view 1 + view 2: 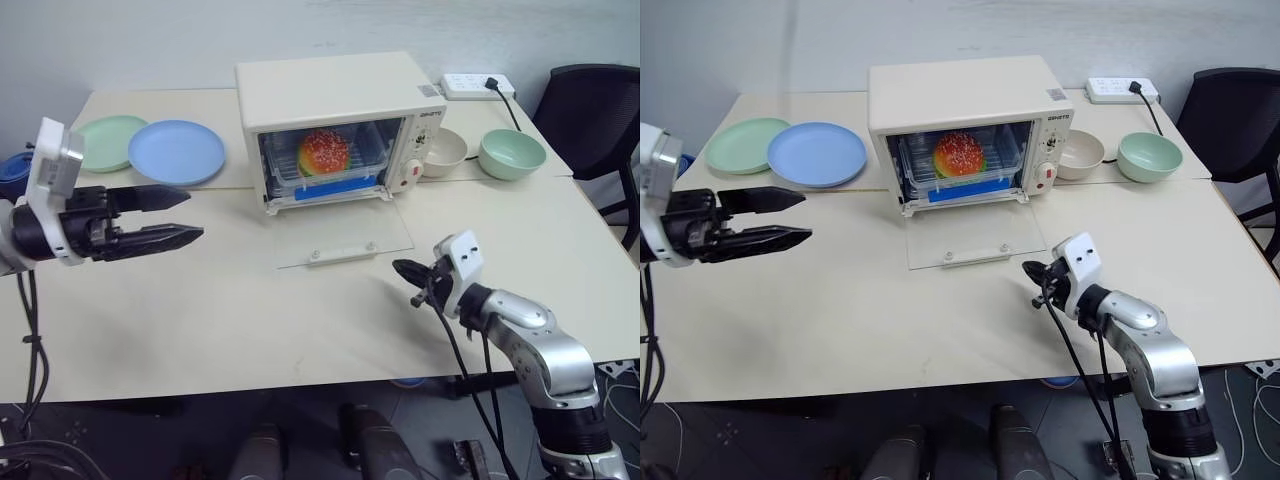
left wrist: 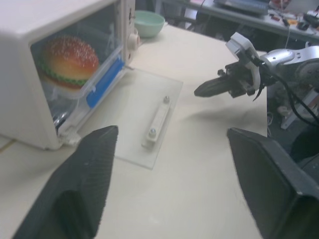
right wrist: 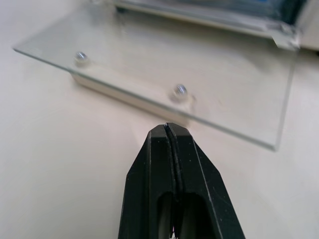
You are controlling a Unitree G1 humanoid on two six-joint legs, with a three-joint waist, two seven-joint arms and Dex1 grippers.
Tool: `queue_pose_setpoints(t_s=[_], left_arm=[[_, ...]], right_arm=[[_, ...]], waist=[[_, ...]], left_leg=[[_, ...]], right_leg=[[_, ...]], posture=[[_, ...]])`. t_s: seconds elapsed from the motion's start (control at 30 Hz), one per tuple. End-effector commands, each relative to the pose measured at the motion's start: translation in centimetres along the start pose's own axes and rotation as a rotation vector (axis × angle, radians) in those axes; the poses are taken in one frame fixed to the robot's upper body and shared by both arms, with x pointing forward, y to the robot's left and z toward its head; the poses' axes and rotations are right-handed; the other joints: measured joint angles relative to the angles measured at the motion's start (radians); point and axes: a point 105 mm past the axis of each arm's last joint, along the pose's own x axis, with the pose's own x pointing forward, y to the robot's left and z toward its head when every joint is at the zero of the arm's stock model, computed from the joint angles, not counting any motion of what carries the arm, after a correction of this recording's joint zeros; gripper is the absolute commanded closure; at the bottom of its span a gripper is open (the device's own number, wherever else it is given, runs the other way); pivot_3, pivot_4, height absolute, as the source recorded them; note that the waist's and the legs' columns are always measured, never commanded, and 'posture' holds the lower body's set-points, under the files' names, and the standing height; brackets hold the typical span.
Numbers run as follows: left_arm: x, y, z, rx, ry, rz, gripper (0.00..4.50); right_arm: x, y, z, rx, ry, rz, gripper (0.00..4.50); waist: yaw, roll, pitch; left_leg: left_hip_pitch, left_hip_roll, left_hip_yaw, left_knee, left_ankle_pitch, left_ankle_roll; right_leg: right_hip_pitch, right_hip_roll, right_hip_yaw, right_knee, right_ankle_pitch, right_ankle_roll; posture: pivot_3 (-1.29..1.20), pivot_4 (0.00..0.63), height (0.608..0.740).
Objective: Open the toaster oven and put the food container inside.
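The food container [image 1: 335,160] is seen inside the toaster oven [image 1: 335,125], whose glass door [image 1: 342,236] is folded down flat onto the counter [image 1: 200,310]. The left gripper [image 1: 180,216] is held with fingers spread, well apart from the oven on its plate side. The right gripper [image 1: 405,270] is pressed together, empty, near the door's outer edge.

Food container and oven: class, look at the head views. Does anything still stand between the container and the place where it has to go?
No. The food container already sits inside the toaster oven, whose glass door lies folded down flat on the table. Both grippers, left and right, are clear of the door.
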Motion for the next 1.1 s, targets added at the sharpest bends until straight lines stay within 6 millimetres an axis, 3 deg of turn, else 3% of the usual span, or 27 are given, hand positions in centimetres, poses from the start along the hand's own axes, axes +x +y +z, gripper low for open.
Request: queue_pose_setpoints(t_s=[0.03, 0.2, 0.3, 0.47, 0.6, 0.67, 0.83, 0.93, 1.1], left_arm=[[-0.6, -0.1, 1.0, 0.055, -0.021, 0.017, 0.01], [-0.6, 0.5, 1.2, 0.093, -0.031, 0.058, 0.01], [-0.5, 0.7, 1.1, 0.093, -0.031, 0.067, 0.01], [-0.6, 1.4, 1.1, 0.095, -0.041, 0.095, 0.01], [-0.5, 1.6, 0.9, 0.097, -0.044, 0.103, 0.01], [-0.7, 1.8, 0.8, 0.097, -0.043, 0.111, 0.01], [-1.1, 2.1, 0.7, 0.102, -0.041, 0.131, 0.0], [-1.4, 1.9, 0.7, 0.115, -0.033, 0.132, 0.0], [-2.0, 1.6, 0.8, 0.126, -0.025, 0.135, 0.0]], right_arm=[[0.7, -1.5, 0.0, -0.004, -0.031, -0.078, 4.5], [2.8, -2.6, -0.6, 0.007, -0.04, -0.099, 4.5], [3.7, -2.5, 0.5, -0.016, -0.077, -0.07, 4.5], [2.8, -2.7, 9.1, 0.001, -0.304, 0.017, 4.5], [1.1, -4.4, 13.4, -0.037, -0.366, 0.008, 4.5], [-0.1, -4.9, 14.0, -0.078, -0.339, 0.035, 4.5], [-3.6, -4.4, 12.9, -0.145, -0.213, 0.191, 3.43], [-6.1, -4.6, 12.9, -0.154, -0.155, 0.246, 2.39], [-8.2, -5.4, 13.3, -0.157, -0.109, 0.259, 0.68]], waist=[[-0.001, 0.0, 0.0], [-0.007, 0.0, 0.0], [-0.009, 0.0, 0.0], [-0.021, 0.001, 0.001], [-0.021, 0.001, 0.001], [-0.016, 0.001, 0.001], [-0.004, 0.001, 0.001], [-0.001, 0.002, 0.001], [-0.001, 0.002, 0.001]], left_leg=[[0.0, 0.0, 0.0, 0.0, 0.0, 0.0], [0.0, 0.0, 0.0, 0.0, -0.003, 0.0], [0.0, 0.001, 0.0, -0.001, -0.004, 0.0], [0.0, 0.001, 0.0, 0.0, -0.004, 0.0], [0.0, 0.001, -0.001, -0.001, -0.004, 0.0], [0.0, 0.002, -0.002, -0.002, -0.004, 0.0], [-0.007, 0.002, -0.006, -0.002, -0.005, 0.001], [-0.009, 0.002, -0.005, -0.002, -0.005, 0.001], [-0.007, 0.002, -0.001, -0.001, -0.006, 0.002]], right_leg=[[0.0, 0.0, 0.0, 0.001, 0.002, 0.004], [-0.002, -0.002, 0.001, 0.005, 0.004, 0.007], [-0.002, -0.003, 0.001, 0.004, 0.004, 0.007], [-0.003, -0.004, 0.001, 0.005, 0.004, 0.008], [-0.003, -0.005, 0.0, 0.006, 0.004, 0.007], [-0.003, -0.005, 0.001, 0.004, 0.004, 0.007], [-0.004, -0.006, 0.0, 0.001, 0.004, 0.007], [-0.006, -0.006, 0.0, 0.0, 0.004, 0.008], [-0.005, -0.006, -0.001, -0.003, 0.005, 0.009]], posture=[[0.0, 0.15, 0.74], [0.0, 0.15, 0.74], [0.0, 0.15, 0.74], [0.0, 0.15, 0.74], [0.0, 0.15, 0.74], [0.0, 0.15, 0.74], [0.0, 0.15, 0.74], [0.0, 0.15, 0.74], [0.0, 0.15, 0.74]])
